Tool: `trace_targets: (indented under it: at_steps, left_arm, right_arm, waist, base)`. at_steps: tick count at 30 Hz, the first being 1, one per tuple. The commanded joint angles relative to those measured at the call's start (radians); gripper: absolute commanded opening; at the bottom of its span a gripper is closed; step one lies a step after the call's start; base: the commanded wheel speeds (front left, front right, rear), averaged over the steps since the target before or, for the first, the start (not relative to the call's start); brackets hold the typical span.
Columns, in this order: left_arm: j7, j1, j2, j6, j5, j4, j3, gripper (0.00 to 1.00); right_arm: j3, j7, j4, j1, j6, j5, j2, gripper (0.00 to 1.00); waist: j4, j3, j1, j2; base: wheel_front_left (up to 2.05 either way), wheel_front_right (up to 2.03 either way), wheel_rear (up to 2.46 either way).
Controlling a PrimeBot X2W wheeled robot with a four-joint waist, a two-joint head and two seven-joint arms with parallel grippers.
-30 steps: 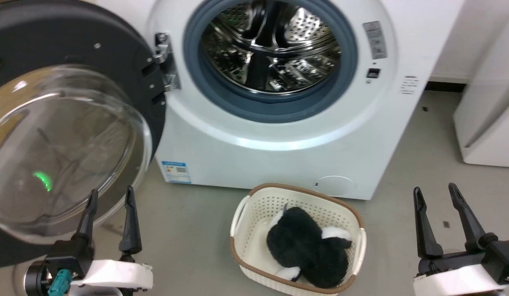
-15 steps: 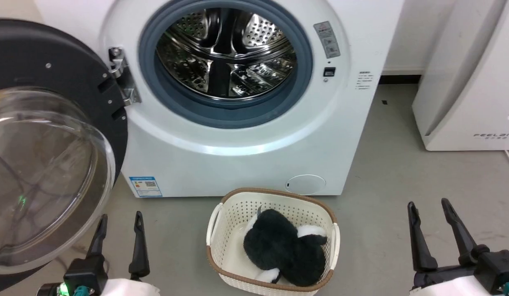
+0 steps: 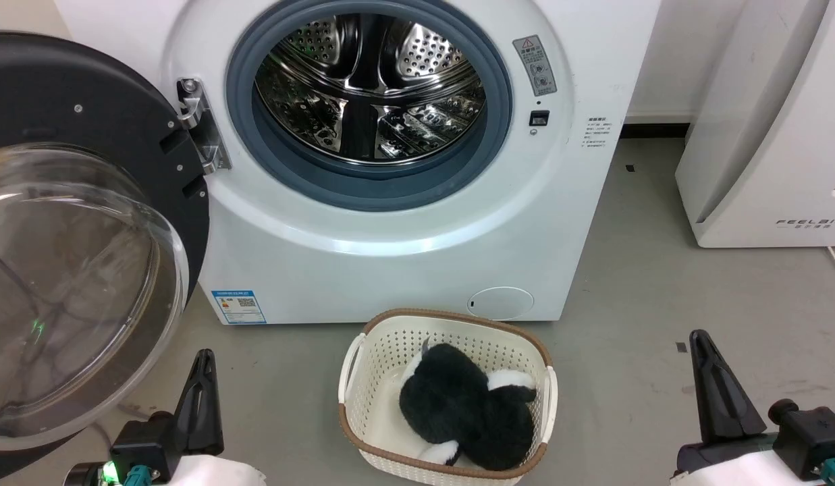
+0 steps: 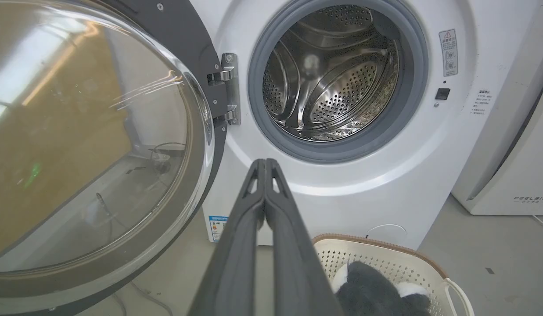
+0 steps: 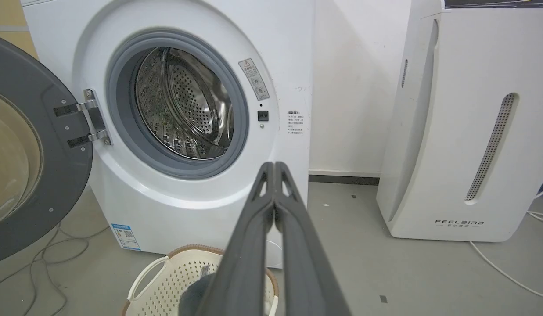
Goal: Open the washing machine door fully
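The large round glossy black washing machine door (image 3: 86, 81), with its bulging clear glass bowl (image 3: 66, 283), stands swung wide open to the left of the big white front-loading washing machine (image 3: 390, 270). This leaves the perforated steel drum (image 3: 370, 88) exposed. The left gripper (image 3: 204, 361) hangs beside the door's lower edge, fingers pressed together on nothing. The right gripper (image 3: 701, 341) is likewise pinched together and empty, above the grey floor (image 3: 660, 283). A cream perforated plastic basket (image 3: 451, 316) sits before the machine.

Laundry or utility corner, plain interior. White front-loading washing machine (image 3: 403, 270), centre frame; perforated laundry basket (image 3: 451, 314) just below it, on bare grey floor (image 3: 660, 304); tall white appliance (image 3: 748, 169), right edge; plain white wall (image 3: 694, 54), upper right.
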Motion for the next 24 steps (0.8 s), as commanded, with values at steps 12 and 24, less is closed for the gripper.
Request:
trace_targets:
  at_steps: [12, 24]
  left_arm:
    - [0.03, -0.008, 0.0, 0.003, 0.012, -0.014, -0.01, 0.0]
    - [0.055, -0.012, 0.001, 0.004, 0.018, -0.023, -0.018, 0.0]
  right_arm:
    - [0.007, 0.029, 0.002, -0.012, 0.0, -0.015, 0.001, 0.0]
    - [0.012, 0.053, 0.002, -0.018, 0.0, -0.023, 0.001, 0.0]
  waist:
    - [0.001, -0.001, 0.0, 0.0]
    - [0.002, -0.001, 0.0, 0.0]
  base:
    - [0.0, 0.0, 0.0]
    - [0.0, 0.0, 0.0]
